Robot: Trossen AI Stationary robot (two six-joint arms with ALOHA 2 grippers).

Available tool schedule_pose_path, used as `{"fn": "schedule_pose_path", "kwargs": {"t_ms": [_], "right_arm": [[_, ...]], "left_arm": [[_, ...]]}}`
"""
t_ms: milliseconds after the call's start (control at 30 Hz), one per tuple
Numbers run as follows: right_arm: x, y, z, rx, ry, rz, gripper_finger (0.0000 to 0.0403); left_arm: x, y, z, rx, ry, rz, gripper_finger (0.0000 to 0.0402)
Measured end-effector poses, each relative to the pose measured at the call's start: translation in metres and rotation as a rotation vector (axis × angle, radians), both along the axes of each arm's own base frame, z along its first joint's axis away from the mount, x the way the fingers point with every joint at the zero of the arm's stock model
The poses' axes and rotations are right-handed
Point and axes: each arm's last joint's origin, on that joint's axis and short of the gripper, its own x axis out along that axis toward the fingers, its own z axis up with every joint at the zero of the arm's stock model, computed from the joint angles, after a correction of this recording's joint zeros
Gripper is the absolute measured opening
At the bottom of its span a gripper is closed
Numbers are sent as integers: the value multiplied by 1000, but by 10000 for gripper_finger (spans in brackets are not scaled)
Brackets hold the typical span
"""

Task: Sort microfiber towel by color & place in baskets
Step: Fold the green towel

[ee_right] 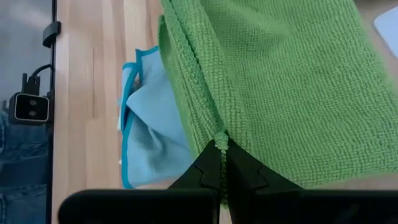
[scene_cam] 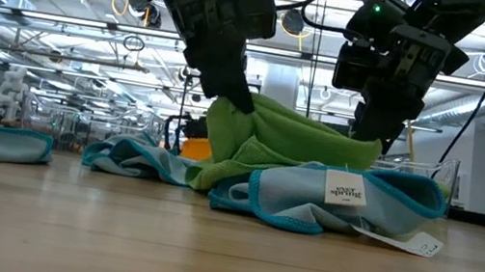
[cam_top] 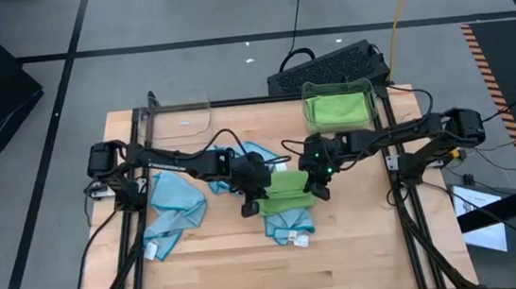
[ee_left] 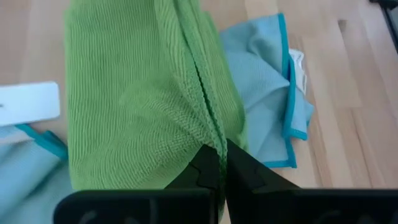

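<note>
A green towel is stretched between my two grippers at mid-table, and both are shut on it. My left gripper is at the towel's left end, my right gripper at its right end. Under it lies a light blue towel with a white tag. More blue towels lie at the left and behind. A clear basket at the far right holds a green towel. Another clear basket stands at the far left. My left gripper pinches the green towel's hemmed edges between its two fingers, several layers together. The fingers slant down from the table's left. The towel sags from the hold, and its lower part rests on the blue towel. My right gripper pinches the towel's bunched edge at the opposite end, between its two fingers. Several layers show beside the hold. The fingers slant down from the table's right. The cloth hangs slack toward the blue towel below.
A black object lies beyond the table's far edge. Bare wood runs along the near side of the table. Black frame rails line the left and right edges.
</note>
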Motion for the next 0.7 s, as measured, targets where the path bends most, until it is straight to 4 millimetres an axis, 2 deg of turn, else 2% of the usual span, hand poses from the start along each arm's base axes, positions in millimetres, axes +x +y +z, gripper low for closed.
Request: {"fn": "schedule_pose_path", "kwargs": {"t_ms": [200,433,700], "right_arm": [[-4,2,-6,1,16,9,2],[-9,3,-12,12,51,3,22],[-10,4,-13,35,58,15,58]], "left_arm": [[1,-5,1,9,-7,2,8],[1,-5,1,10,-13,10,11],[6,-12,5,8,-80,-6,64]]}}
